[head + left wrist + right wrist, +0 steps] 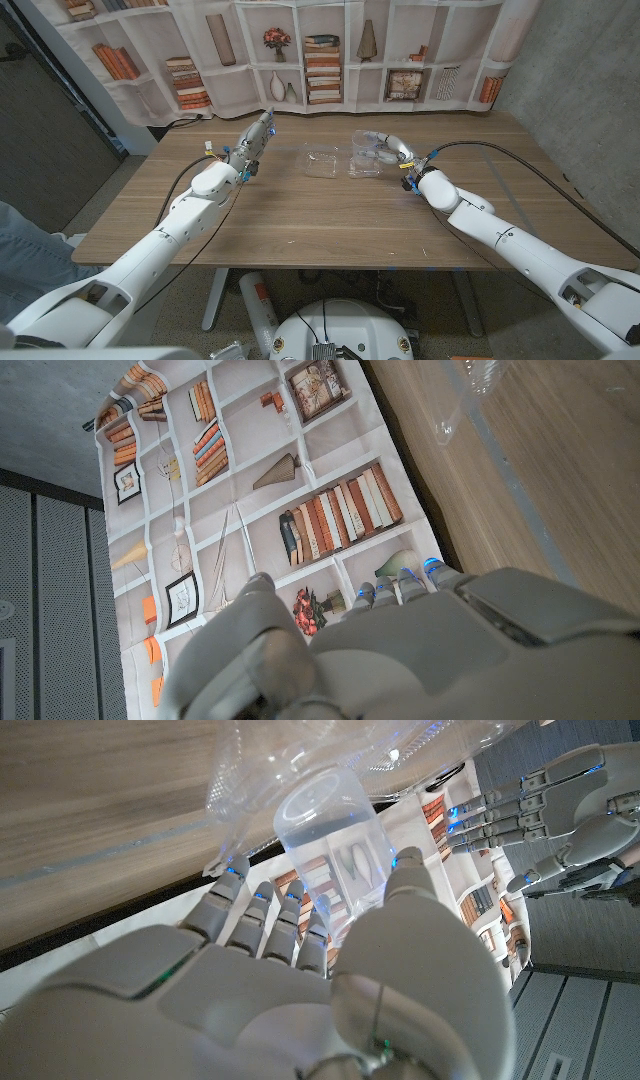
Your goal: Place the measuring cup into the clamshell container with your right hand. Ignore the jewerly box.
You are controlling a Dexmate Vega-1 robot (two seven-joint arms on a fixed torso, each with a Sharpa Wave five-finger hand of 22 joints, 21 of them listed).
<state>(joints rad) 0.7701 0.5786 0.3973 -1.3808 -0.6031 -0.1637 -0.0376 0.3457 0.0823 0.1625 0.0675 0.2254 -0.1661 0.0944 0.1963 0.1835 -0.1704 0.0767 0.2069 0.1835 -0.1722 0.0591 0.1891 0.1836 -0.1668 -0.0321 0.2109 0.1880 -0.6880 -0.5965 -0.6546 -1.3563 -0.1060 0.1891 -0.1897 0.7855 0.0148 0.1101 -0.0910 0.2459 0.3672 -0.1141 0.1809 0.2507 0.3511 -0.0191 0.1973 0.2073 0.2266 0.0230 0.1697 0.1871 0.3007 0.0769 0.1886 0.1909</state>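
Two robot hands are being shown above a wooden table, and just one of them is being put to work. A clear measuring cup is being grasped by the right hand, its body pinched between thumb and fingers, as the right wrist view is making plain. In the head view the cup is being held up over the far middle of the table, right at the clear clamshell container that is lying open there; whether its rim is already being touched cannot be told, since both are transparent and are overlapping. A second clear piece is lying just beside the container on its left, and whether it is the container's lid or the jewelry box cannot be told. The left hand is being kept well apart, raised off the table with fingers outstretched and nothing in them. By the look of it, the carrying step is being finished and the placing is being approached. What is being called for next, in all likelihood, is a lowering of the cup into the container's tray, upright and centred, followed by a gentle loosening of the grip, the light plastic being liable to be nudged aside.
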